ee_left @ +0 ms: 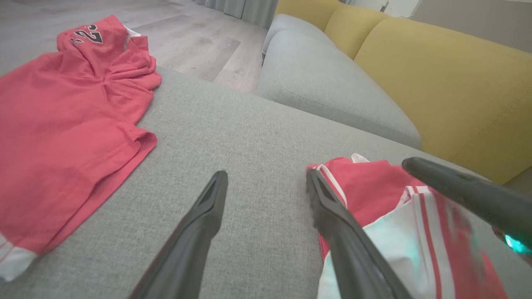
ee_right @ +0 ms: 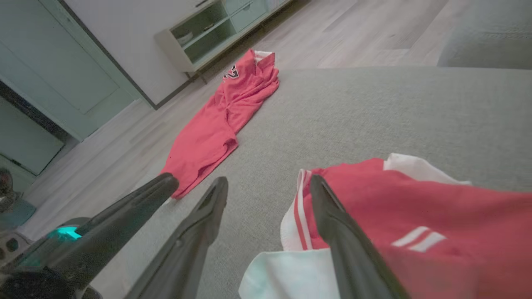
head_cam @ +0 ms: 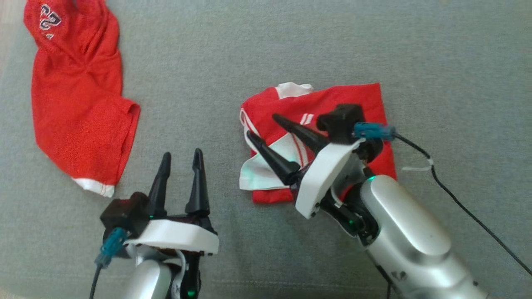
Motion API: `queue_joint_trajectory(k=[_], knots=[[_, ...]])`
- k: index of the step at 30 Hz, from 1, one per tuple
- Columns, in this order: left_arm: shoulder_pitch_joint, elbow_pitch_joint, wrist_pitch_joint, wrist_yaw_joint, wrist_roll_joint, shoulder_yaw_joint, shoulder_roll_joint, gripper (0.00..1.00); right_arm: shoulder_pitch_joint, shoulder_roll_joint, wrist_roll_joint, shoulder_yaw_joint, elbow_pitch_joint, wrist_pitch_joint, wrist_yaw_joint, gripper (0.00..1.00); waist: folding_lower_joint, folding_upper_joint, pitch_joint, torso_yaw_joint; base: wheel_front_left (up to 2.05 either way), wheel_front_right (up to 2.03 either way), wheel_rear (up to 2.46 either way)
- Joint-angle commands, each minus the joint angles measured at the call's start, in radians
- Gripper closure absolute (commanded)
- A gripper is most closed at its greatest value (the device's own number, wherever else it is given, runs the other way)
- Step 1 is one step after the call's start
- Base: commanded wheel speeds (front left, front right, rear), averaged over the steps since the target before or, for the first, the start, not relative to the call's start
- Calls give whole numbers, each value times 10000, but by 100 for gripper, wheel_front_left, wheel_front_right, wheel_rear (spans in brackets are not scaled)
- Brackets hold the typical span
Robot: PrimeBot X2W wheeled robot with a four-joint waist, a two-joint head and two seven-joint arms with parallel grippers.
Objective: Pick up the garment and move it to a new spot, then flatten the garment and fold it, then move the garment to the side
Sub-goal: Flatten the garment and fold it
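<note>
The garment (head_cam: 357, 97) is a red piece with white stripes, folded into a compact bundle on the grey cushion, right of centre. It also appears in the left wrist view (ee_left: 370, 191) and the right wrist view (ee_right: 415, 199). My right gripper (head_cam: 262, 126) hovers over the garment's left edge, open, with nothing between its fingers (ee_right: 268, 182). One of its fingers lies across the fabric. My left gripper (head_cam: 182, 154) stands open over bare cushion to the left of the bundle, also seen in its own wrist view (ee_left: 266, 176).
A second red jersey (head_cam: 79, 104) with a printed number lies spread at the cushion's far left edge. A black cable (head_cam: 457, 199) trails from my right wrist. Yellow sofa backs (ee_left: 436, 83) rise beyond the cushion. Wooden floor and a cabinet (ee_right: 208, 33) lie past the jersey.
</note>
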Motion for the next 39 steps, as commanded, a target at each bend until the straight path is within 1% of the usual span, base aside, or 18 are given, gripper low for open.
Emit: queue_joint_trajectory(k=[1,2,5,7,10,12,14,18,19,20,21,22,27,34,39], knots=[[33,-214,-78,-41,141,473,-16,0,142,265,93,-98,-504,-319,-7,0,0,0,-192,-184,0,0,0],[33,-214,-78,-41,141,473,-16,0,142,265,93,-98,-504,-319,-7,0,0,0,-192,-184,0,0,0],[141,-179,-78,-52,203,595,-16,0,451,266,-12,-556,-735,-622,-7,0,0,0,-412,-363,0,0,0],[241,-168,-78,-60,261,674,-16,0,674,213,-371,-913,-961,-854,-7,0,0,0,-565,-492,0,0,0],[365,-151,-78,-75,362,791,-16,0,1131,-81,-977,-1646,-1379,-1468,-7,0,0,0,-778,-657,0,0,0],[450,-139,-78,-88,451,873,-16,0,1550,-246,-1148,-2198,-1553,-1880,-7,0,0,0,-934,-758,0,0,0],[524,-112,-78,-114,557,919,-16,0,1916,-542,-1386,-2655,-1650,-2344,-7,0,0,0,-1068,-821,0,0,0],[649,-74,-78,-145,739,966,-16,0,2614,-1001,-1934,-3494,-1244,-3029,-7,0,0,0,-1243,-893,0,0,0],[661,-77,-78,-146,760,977,-16,0,2714,-1052,-2023,-3604,-1078,-3107,-7,20,0,0,-1243,-901,0,0,0],[665,-80,-78,-149,783,983,-16,0,2765,-1097,-2085,-3626,-918,-3164,-7,58,0,0,-1231,-905,0,0,0],[666,-86,-78,-153,805,985,-16,0,2773,-1129,-2105,-3584,-761,-3191,-7,94,0,0,-1211,-906,0,0,0],[664,-98,-78,-157,826,985,-16,0,2749,-1134,-2069,-3509,-610,-3179,-7,100,0,0,-1178,-902,0,0,0],[555,-147,-78,-169,866,918,-16,0,2190,-1133,-1814,-2731,120,-3041,-7,100,0,0,-915,-776,0,0,0],[367,-134,-78,-101,763,687,-16,0,1125,-848,-1600,-1402,1468,-2901,-7,100,0,0,-697,-425,0,0,0],[311,-151,-78,-35,689,662,-16,0,746,-661,-1165,-149,1796,-2964,-7,100,0,0,-721,-144,0,0,0]])
